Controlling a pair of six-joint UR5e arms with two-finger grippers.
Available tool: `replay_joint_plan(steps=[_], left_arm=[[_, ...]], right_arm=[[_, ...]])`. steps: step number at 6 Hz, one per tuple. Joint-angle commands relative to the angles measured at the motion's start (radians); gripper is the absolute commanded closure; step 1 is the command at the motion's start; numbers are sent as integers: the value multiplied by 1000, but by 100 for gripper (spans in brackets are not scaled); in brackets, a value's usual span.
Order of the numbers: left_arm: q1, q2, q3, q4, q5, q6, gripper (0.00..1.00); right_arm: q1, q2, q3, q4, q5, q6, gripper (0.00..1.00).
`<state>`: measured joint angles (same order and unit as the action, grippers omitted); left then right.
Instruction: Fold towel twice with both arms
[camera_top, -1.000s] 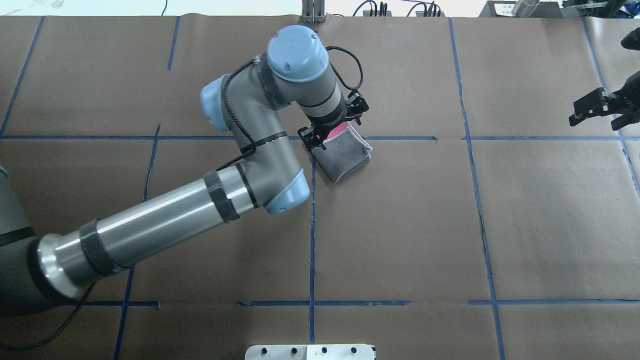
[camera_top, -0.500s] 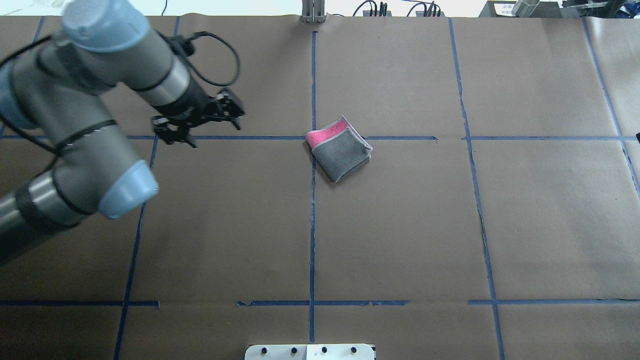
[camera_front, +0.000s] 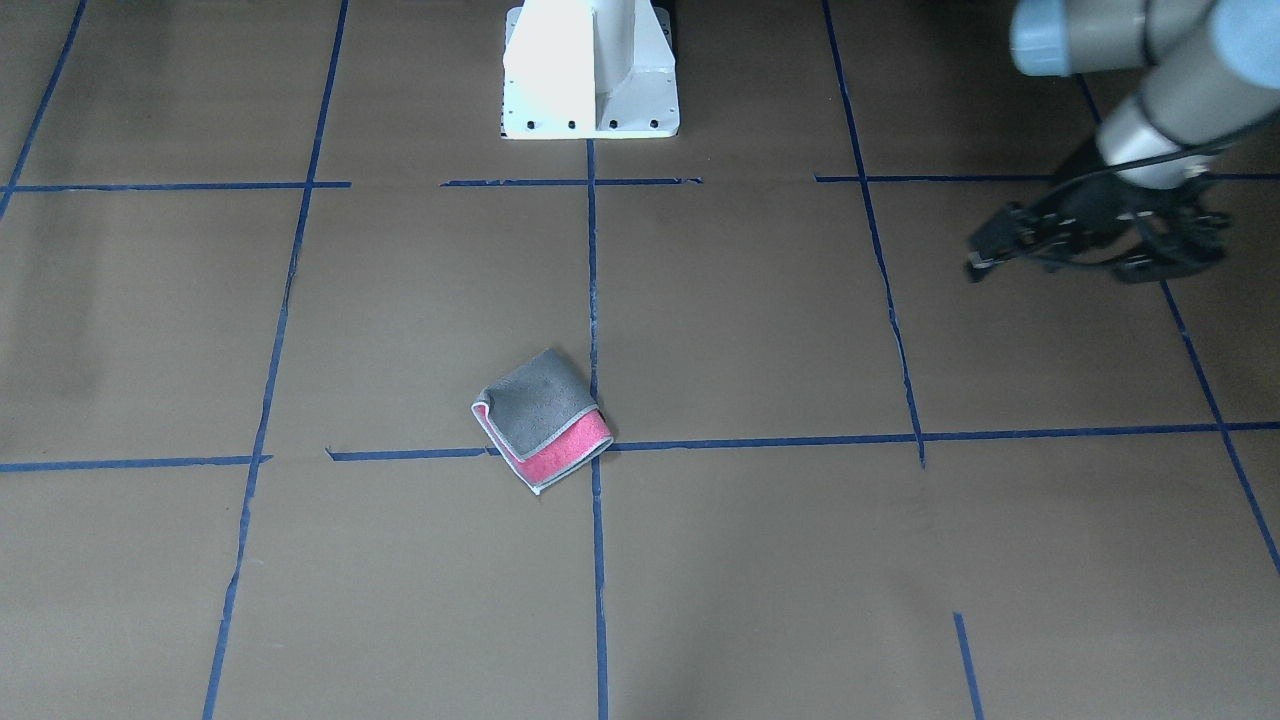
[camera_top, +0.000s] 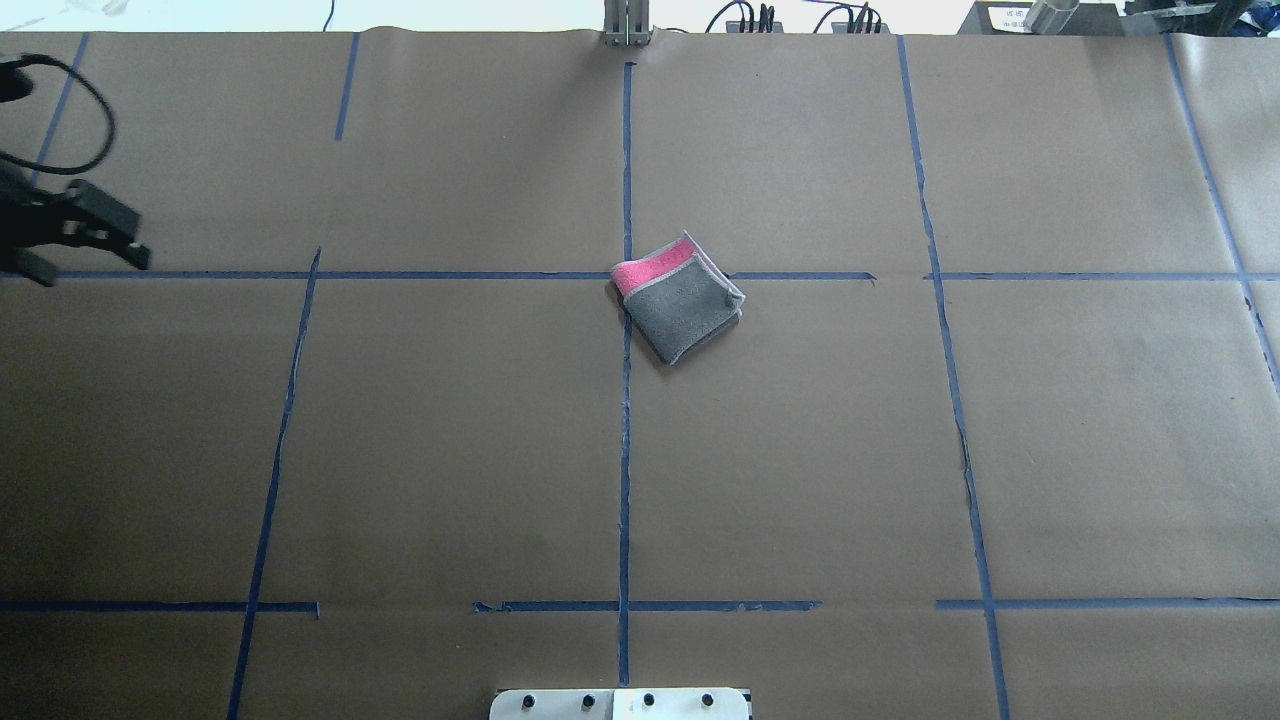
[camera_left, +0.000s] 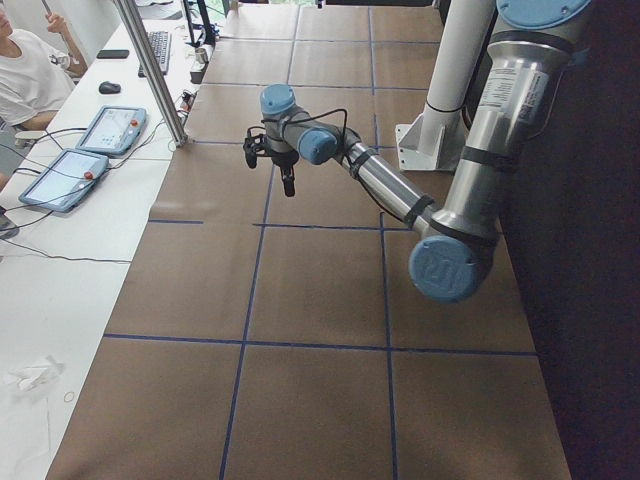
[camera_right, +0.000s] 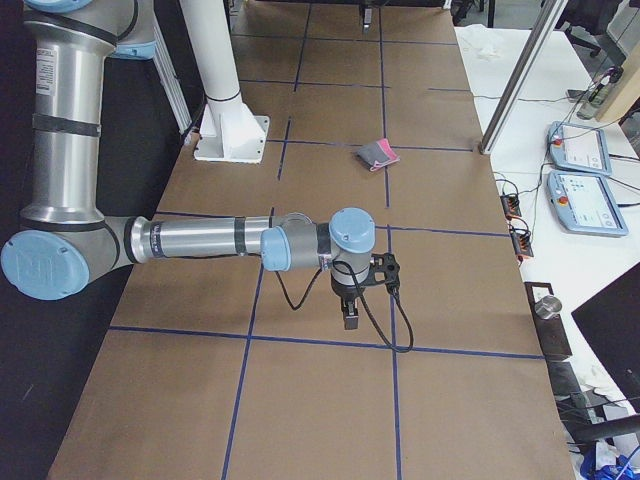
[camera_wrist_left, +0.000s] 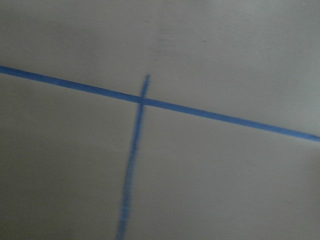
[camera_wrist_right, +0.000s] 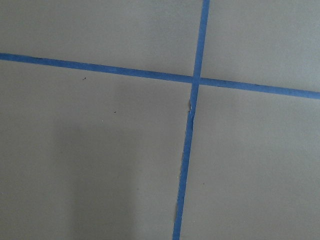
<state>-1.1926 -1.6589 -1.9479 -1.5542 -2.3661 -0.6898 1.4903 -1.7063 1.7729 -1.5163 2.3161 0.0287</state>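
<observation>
Overhead and front cams look steeply down from opposite sides, both catching the towel (camera_top: 678, 310) mid-bench (camera_top: 800, 480); wrist cams sit close.

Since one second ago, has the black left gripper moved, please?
Yes; the left gripper swung leftward, away from the folded pink-and-grey terry towel, in the overhead view.

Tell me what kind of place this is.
Likely a robotics lab workcell: a brown-paper-covered table marked with a blue tape grid, the robot's right arm, and touchscreen pendants on a side desk.
</observation>
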Motion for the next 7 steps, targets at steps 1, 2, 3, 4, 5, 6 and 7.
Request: replay_joint_plan(steps=[1, 2, 3, 4, 5, 6, 7], left_arm=[[-240, 132, 120, 63, -19, 438, 0], [-362, 122, 258, 107, -19, 648, 0], [-404, 120, 373, 97, -45, 770, 0], [-404, 131, 409, 94, -47, 774, 0], [-406, 134, 403, 92, -47, 774, 0], [-406, 128, 394, 95, -41, 771, 0], [-406, 120, 355, 98, -32, 762, 0]], right_arm=[[7, -18, 2, 1, 6, -7, 0], [46, -24, -9, -13, 72, -6, 0], [74, -56, -9, -13, 154, -6, 0], [88, -68, -9, -13, 160, -6, 0], [91, -69, -12, -13, 157, -4, 0], [105, -70, -21, -15, 157, -4, 0], [125, -70, -38, -16, 160, -3, 0]])
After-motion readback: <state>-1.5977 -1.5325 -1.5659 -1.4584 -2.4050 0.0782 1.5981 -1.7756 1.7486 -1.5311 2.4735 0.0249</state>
